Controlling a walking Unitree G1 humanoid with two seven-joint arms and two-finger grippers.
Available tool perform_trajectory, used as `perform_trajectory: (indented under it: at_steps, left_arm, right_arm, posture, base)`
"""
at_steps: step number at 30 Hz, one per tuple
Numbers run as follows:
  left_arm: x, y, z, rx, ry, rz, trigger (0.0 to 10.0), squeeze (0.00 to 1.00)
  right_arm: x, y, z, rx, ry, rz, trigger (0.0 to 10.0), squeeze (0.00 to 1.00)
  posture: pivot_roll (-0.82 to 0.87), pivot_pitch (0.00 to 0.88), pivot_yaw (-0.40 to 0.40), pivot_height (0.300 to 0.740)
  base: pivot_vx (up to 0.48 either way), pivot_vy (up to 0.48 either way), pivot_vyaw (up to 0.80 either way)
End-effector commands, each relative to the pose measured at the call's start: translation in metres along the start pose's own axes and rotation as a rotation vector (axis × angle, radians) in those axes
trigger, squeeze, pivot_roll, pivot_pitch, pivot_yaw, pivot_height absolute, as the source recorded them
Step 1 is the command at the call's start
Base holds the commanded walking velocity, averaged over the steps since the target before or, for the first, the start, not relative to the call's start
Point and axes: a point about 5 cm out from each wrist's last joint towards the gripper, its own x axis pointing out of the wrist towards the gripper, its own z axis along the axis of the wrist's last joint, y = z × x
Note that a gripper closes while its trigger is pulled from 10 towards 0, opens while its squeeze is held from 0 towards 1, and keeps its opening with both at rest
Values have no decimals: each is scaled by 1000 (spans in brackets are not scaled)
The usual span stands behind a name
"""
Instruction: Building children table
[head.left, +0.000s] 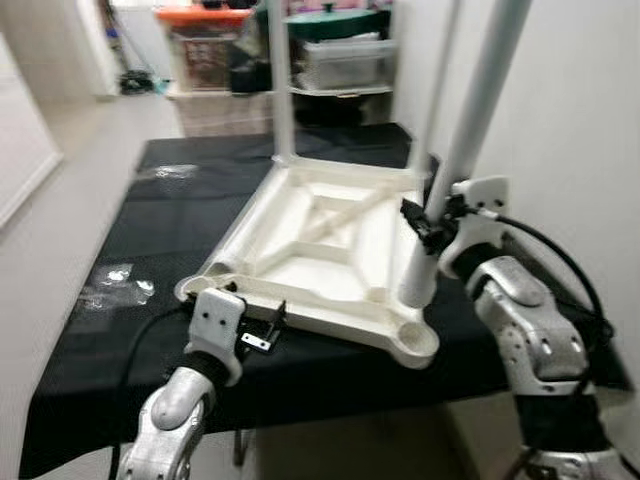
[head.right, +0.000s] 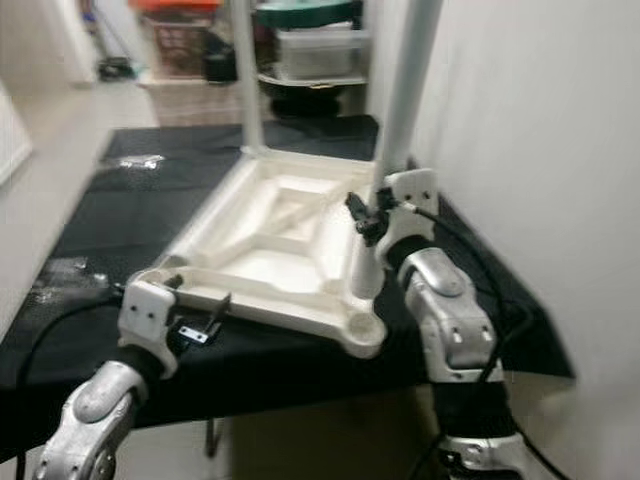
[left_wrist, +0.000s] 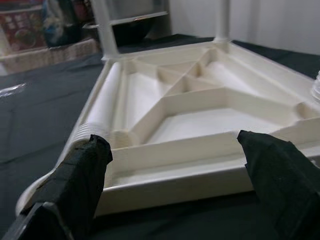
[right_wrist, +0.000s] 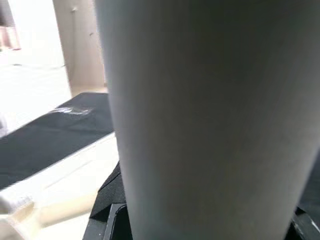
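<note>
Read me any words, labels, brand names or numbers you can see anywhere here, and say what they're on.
No text can be read in these pictures.
Printed box on the far shelf: a red patterned front, too blurred to read.
White table top, its legs and the black cloth: no lettering visible.
Left hand and right hand: no markings legible.

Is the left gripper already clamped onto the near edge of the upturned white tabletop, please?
No, the left gripper is open, its fingers spread apart just short of the tabletop.
</note>
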Motion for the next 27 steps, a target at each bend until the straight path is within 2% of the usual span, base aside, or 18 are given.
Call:
perform_trajectory:
  at_steps: [1,9,17,23,25,27]
  left_arm:
    - [0,-2,-1,-3,11,-13,10000,0]
    - [-2,-6,-5,-3,40,-45,10000,0]
    - [-7,-6,-15,3,72,-59,10000,0]
    - [-7,-6,-16,6,77,-58,10000,0]
    - [-7,-5,-15,7,76,-55,10000,0]
    - [-7,-5,-15,7,76,-55,10000,0]
  right_arm:
    - [-2,-1,3,-12,-7,-2,10000,0]
    - [-6,-3,0,-7,15,24,10000,0]
    - [-19,-3,2,-58,51,232,10000,0]
    - [-23,-8,2,-71,64,284,10000,0]
    - [-32,-15,-10,-46,123,339,10000,0]
    - [-32,-15,-10,-46,123,339,10000,0]
  posture:
    - [24,0,-70,740]
    - [22,0,-63,740]
    - [21,0,-60,740]
    - [22,0,-64,740]
    - [27,0,-67,740]
    - [27,0,-67,740]
  base:
    - [0,0,0]
    - [0,0,0]
    - [0,0,0]
    - [0,0,0]
    - [0,0,0]
    - [0,0,0]
